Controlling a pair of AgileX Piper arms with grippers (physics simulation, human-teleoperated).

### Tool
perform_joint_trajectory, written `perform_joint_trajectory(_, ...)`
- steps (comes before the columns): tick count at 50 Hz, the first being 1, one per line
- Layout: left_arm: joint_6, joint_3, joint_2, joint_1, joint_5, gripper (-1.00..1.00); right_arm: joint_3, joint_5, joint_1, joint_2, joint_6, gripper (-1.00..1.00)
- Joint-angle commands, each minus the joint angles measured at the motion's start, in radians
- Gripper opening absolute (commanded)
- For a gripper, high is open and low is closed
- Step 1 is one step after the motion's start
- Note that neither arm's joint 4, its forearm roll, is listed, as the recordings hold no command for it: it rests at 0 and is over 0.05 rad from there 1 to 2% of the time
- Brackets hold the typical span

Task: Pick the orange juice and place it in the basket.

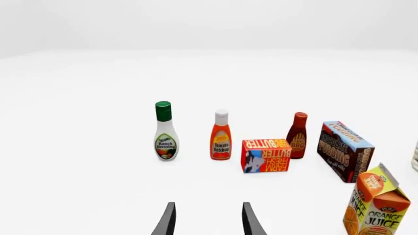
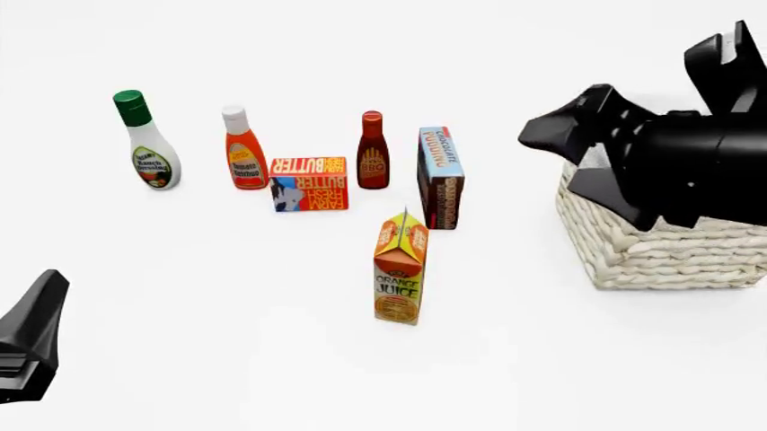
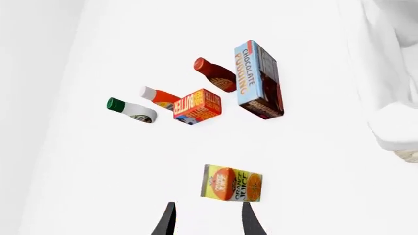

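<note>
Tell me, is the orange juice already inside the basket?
No, the orange juice stands upright on the table, well apart from the basket and untouched by either tool.

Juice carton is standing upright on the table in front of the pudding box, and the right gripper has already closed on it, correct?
Not quite. The juice does stand upright on the table in front of the pudding box, but the right gripper is open and holds nothing. The right wrist view shows its fingers apart, short of the carton; the front view shows that arm up by the basket.
</note>
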State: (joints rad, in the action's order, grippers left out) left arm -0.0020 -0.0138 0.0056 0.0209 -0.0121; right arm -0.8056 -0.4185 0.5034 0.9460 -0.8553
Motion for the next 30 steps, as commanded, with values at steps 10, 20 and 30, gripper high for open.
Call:
perform_joint_trajectory(10, 0.0, 0.001, 0.001, -0.008, 0.002, 1.0, -0.254, -0.276, 0.061, 0.173, -0.07, 1.0)
perform_joint_trajectory(20, 0.0, 0.001, 0.001, -0.008, 0.002, 1.0, -0.3, -0.351, 0.099, 0.214, -0.114, 1.0)
perform_joint_trajectory(30, 0.0, 0.001, 0.001, -0.008, 0.002, 1.0, -0.354, -0.42, 0.119, 0.259, -0.138, 1.0)
